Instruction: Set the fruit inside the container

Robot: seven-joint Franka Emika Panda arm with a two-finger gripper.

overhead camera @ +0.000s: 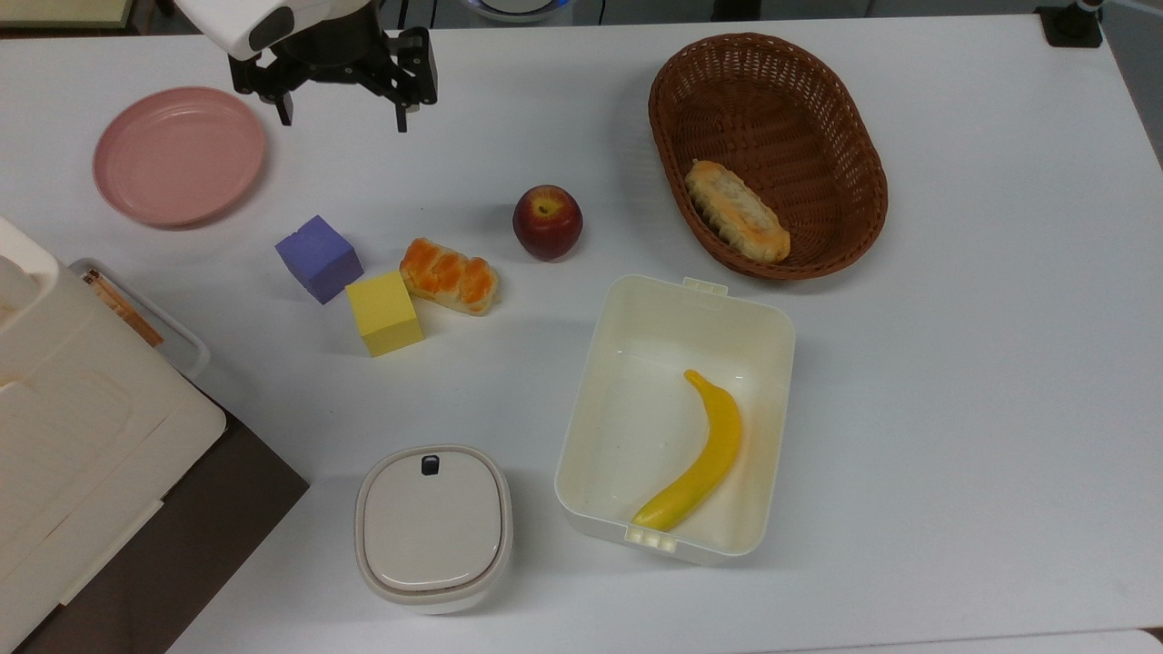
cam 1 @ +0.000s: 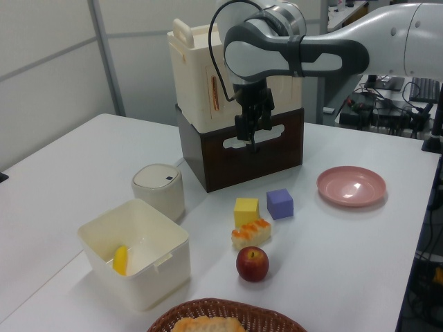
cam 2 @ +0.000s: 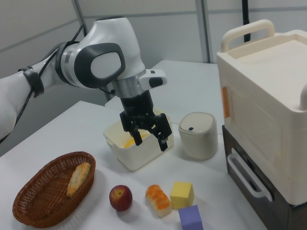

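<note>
The pincer (overhead camera: pixel 342 113) hangs spread and empty near the surface's edge, well apart from the round dark red apple (overhead camera: pixel 547 222), which sits loose just beside the cream-white rectangular plastic tub (overhead camera: pixel 674 300).

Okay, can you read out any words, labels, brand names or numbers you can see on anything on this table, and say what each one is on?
There is no text that can be read.
The orange strip on the side of the large cream case: may be a label, but any print is too small to read.
The dark square mark on the small white lidded box: no lettering can be made out.
The container, apple, basket and blocks: no print.
</note>
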